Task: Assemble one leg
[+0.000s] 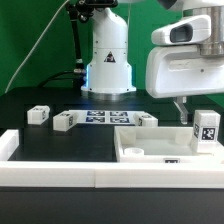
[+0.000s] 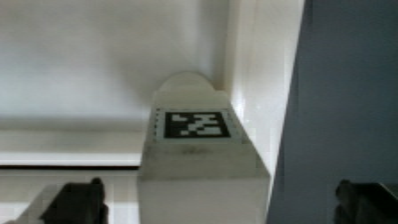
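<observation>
We see a black table [image 1: 40, 140] with the arm's white base [image 1: 107, 62] at the back and the marker board [image 1: 100, 118] lying in front of it. At the exterior view's left rest a second leg [image 1: 38, 115] and a third leg [image 1: 64, 121], near each other. At the right lies the white tabletop [image 1: 150, 148]. The leg [image 1: 207, 129] stands upright at its right corner, tag facing us. The gripper [image 1: 184, 108] hangs just beside it. A white rail [image 1: 100, 178] borders the front.

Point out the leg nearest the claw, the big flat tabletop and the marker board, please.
Leg [image 1: 205, 128]: exterior view, on its black-and-white tag.
Tabletop [image 1: 150, 143]: exterior view, on its bare white face.
Marker board [image 1: 100, 118]: exterior view, on its middle tags.
</observation>
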Action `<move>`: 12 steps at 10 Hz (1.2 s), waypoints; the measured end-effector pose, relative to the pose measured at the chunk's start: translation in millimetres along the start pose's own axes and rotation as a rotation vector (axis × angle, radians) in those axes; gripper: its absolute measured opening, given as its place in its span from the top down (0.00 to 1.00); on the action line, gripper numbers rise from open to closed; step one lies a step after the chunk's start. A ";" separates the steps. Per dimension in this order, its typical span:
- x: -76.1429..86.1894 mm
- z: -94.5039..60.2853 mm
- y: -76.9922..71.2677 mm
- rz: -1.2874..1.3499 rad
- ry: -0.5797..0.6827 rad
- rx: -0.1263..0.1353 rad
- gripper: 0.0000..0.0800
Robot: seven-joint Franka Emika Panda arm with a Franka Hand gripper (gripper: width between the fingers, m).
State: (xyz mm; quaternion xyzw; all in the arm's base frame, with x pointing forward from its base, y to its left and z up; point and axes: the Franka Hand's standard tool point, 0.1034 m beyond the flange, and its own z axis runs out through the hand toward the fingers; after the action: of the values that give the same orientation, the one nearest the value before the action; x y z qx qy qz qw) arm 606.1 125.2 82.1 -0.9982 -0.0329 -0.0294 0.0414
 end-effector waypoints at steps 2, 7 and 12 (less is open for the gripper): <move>0.0 1.9 3.9 -0.014 -0.001 -0.001 0.34; 0.3 1.8 6.1 -0.007 0.000 -0.003 0.63; -1.0 2.8 6.6 0.441 0.003 -0.017 0.63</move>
State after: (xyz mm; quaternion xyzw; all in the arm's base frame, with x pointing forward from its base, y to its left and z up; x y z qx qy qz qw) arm 605.7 118.8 78.7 -0.9815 0.1864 -0.0212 0.0384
